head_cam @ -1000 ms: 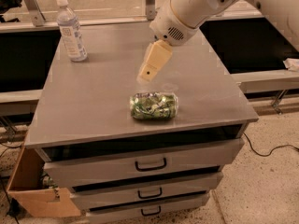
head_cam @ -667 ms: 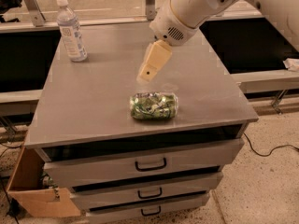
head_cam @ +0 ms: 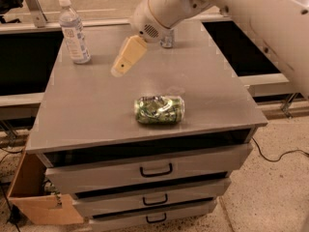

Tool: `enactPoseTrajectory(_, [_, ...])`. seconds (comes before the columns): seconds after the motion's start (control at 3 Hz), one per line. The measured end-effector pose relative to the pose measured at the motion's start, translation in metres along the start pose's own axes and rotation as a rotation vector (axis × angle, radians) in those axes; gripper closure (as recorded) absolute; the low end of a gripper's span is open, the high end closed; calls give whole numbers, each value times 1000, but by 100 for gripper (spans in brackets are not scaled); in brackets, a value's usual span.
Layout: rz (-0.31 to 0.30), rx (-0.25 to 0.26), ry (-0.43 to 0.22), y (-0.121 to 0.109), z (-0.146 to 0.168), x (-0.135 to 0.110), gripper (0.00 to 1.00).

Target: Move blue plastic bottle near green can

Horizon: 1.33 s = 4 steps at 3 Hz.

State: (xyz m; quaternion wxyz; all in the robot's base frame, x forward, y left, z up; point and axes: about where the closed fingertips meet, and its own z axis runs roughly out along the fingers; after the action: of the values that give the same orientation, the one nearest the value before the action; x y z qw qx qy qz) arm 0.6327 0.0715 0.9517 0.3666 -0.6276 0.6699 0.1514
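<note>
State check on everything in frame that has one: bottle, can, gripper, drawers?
blue plastic bottle: upright, capped, far-left corner of cabinet top.
green can: crushed, lying on its side near the front edge.
gripper: empty, hovers above the top between bottle and can.
drawers: three, all look shut.
silver can: upright, partly hidden behind the arm.

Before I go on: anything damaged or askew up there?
The green can lies on its side near the front edge, dented. The blue plastic bottle stands upright back-left; the gripper hovers between them.

Lab or workshop: grey drawer cabinet (head_cam: 96,110), speckled floor (head_cam: 277,199), loose cable (head_cam: 276,156), cardboard box (head_cam: 41,208); pincer (head_cam: 126,59) over cabinet.
</note>
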Motion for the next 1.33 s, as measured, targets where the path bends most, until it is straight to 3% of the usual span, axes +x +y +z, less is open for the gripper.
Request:
enactPoseTrajectory(0.33, [52, 19, -112, -28, 56, -33, 0])
enactPoseTrajectory(1.33, [200, 80, -303, -86, 167, -87, 0])
